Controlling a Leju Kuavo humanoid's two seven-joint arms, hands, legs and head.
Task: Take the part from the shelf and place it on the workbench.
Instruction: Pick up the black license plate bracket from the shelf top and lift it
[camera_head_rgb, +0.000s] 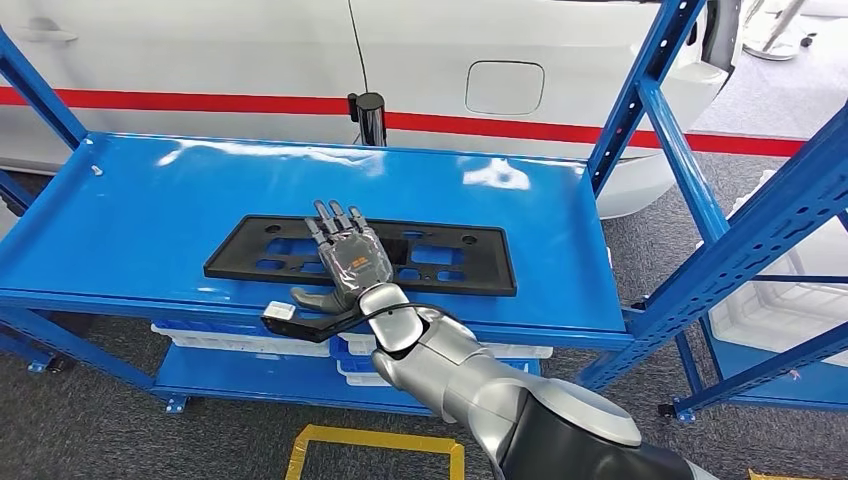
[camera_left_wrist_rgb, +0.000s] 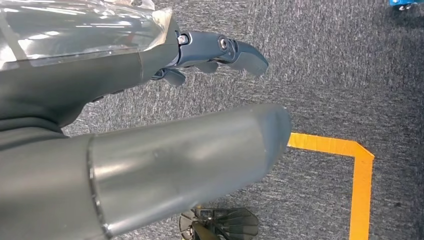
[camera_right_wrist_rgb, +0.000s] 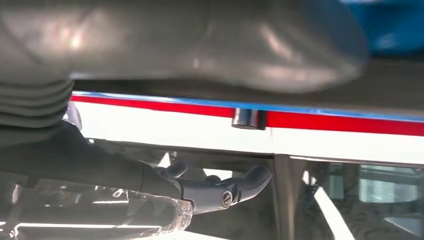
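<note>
Lying flat on blue metal shelf (camera_head_rgb: 130, 215), long black perforated plastic plate (camera_head_rgb: 440, 262) runs its long axis left-right along front edge. Right hand (camera_head_rgb: 345, 262) hovers over plate's middle, fingers spread, grasping nothing. Left hand (camera_left_wrist_rgb: 150, 150) hangs above grey carpet (camera_left_wrist_rgb: 340, 75), released.
</note>
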